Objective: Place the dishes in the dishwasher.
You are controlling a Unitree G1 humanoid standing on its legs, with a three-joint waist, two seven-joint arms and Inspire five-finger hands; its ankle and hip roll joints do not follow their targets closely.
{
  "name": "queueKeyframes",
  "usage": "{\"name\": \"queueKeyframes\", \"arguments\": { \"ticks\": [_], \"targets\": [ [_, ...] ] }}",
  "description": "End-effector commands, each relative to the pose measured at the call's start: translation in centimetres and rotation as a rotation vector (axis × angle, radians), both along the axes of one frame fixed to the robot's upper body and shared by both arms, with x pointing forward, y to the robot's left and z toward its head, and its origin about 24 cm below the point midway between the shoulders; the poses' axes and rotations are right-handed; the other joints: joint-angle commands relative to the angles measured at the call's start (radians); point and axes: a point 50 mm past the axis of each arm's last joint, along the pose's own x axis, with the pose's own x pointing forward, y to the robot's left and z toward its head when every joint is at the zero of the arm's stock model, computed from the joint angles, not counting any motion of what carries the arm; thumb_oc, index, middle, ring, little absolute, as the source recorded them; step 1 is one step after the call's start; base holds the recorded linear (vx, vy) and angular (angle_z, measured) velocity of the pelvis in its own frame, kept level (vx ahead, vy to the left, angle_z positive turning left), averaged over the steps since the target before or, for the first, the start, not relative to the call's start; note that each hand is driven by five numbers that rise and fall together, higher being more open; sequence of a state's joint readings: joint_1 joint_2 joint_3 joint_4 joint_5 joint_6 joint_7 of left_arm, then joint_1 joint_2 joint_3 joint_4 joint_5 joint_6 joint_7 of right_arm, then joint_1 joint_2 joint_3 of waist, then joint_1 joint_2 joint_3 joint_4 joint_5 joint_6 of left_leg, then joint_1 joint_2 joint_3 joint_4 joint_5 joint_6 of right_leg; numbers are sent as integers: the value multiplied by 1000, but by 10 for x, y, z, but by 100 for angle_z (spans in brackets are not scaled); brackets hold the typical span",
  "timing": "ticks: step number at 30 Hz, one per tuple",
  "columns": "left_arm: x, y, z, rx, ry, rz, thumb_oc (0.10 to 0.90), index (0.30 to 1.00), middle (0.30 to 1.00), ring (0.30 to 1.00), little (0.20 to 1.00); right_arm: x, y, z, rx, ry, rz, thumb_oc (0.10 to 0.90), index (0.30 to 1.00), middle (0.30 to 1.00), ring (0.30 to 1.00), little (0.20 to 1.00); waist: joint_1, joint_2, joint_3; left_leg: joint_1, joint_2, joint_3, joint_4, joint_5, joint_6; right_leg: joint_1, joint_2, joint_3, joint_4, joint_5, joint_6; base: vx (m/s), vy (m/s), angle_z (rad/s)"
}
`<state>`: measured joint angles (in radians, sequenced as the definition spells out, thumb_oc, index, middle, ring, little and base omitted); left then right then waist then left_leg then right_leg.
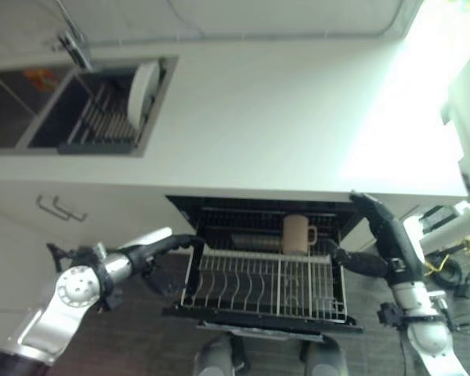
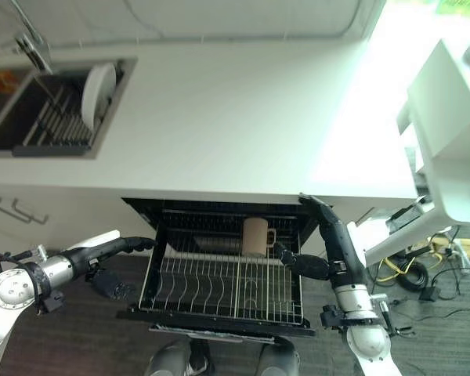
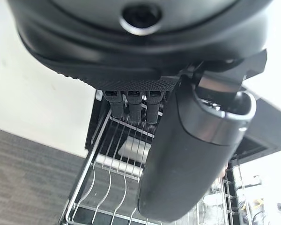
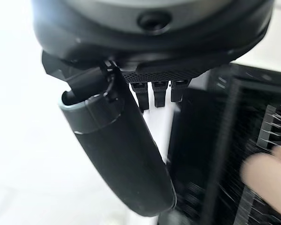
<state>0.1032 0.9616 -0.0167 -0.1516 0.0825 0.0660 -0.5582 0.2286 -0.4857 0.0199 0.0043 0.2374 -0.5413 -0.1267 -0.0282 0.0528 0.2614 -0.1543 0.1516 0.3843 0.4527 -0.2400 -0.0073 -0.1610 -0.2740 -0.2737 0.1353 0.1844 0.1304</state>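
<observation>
You have one round white plate (image 1: 143, 92) left to load: it stands on edge in the dark slotted drying rack (image 1: 102, 125) inside the steel sink (image 1: 8, 117), upper left of the frame. Judging by look, it's glazed ceramic: rigid, moderately heavy, slick, and it will chip if it knocks the rack tines or the sink wall. Take it by the exposed upper rim, thumb on one face and fingers on the other, and lift straight up out of the slot before swinging away. One tall beige ceramic mug with a side handle (image 1: 298, 233) already lies on its side at the back of the pulled-out white wire dishwasher rack (image 1: 258, 290), lower centre; same material behaviour, best taken round the body or the handle. Something greyish lies in the shadow just left of the mug, possibly another dish, but you can't tell from here. Count: one plate, one mug, one dishwasher rack, one drying rack, one open black dishwasher (image 2: 219, 210) under the white countertop (image 1: 282, 117). Your left hand (image 1: 172, 243) sits at the rack's left rear corner, lower left of centre, fingers straight and thumb out, holding nothing. Your right hand (image 2: 325, 235) is at the right edge of the dishwasher opening, right of centre, fingers extended along the frame, thumb pointing in toward the mug, also empty. Both hands are released, so either is free for the plate; the left is on the sink's side.
</observation>
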Motion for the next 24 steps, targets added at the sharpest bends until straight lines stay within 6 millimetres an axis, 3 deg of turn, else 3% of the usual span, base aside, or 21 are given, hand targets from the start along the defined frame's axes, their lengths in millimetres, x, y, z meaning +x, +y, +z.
{"name": "queueKeyframes", "arguments": {
  "ticks": [1,4,7,10,13,14,16,20,21,24],
  "targets": [
    [-2,2,20,-45,-68,-13,800,900,900,900,900,5,-11,63,-14,-371,-33,800,900,900,900,900,8,23,-56,62,-65,-50,-153,9,27,50,-114,8,165,-111,129,-12,141,-38],
    [-6,9,19,-64,-73,26,800,900,900,900,900,0,-15,65,-28,-387,-51,800,900,900,900,900,4,3,-70,80,-81,-29,-153,-21,31,0,-143,29,165,-42,131,-47,100,-45],
    [-11,16,17,-75,-109,71,800,900,900,900,900,-2,-16,67,-13,-381,-12,800,900,900,900,900,15,4,-71,97,-67,9,-153,-28,34,8,-120,-27,165,-40,131,-33,91,-45],
    [-8,19,9,-102,-125,113,800,900,900,900,900,2,-12,63,14,-342,37,800,900,900,900,900,18,31,-77,95,-55,10,-153,-20,57,49,4,-113,223,-128,100,-22,67,-54],
    [-7,24,-1,-145,-141,180,800,900,900,900,900,6,-9,57,31,-308,124,800,900,900,900,900,18,31,-85,84,-66,0,-153,-18,67,22,97,-125,325,-203,80,-81,-62,-15],
    [-7,25,-2,-156,-147,195,800,900,900,900,900,6,-9,55,33,-304,142,800,900,900,900,900,18,29,-86,85,-69,-2,-153,-18,66,21,109,-128,321,-211,81,-45,-190,-18],
    [-10,32,-7,-190,-174,268,800,900,900,900,900,5,-7,50,50,-294,200,800,900,900,900,900,18,24,-92,90,-75,-10,-153,-15,48,83,152,-144,199,-242,51,-28,-244,-15],
    [-23,45,-27,-230,-196,432,800,900,900,900,900,6,-3,53,92,-301,246,800,900,900,900,900,27,8,-103,114,-108,-6,-153,-16,32,89,148,-125,165,-296,35,0,-179,8],
    [-29,50,-42,-244,-193,521,800,900,900,900,900,8,-2,57,104,-314,261,800,900,900,900,900,33,5,-102,124,-128,-7,-153,-3,28,94,147,-114,165,-331,16,8,-85,-1],
    [-34,52,-69,-264,-181,663,800,900,900,900,900,12,5,64,93,-355,277,800,900,900,900,900,48,-13,-91,121,-153,-43,-153,27,17,105,142,-81,165,-350,-4,-2,-40,-8]
  ]
}}
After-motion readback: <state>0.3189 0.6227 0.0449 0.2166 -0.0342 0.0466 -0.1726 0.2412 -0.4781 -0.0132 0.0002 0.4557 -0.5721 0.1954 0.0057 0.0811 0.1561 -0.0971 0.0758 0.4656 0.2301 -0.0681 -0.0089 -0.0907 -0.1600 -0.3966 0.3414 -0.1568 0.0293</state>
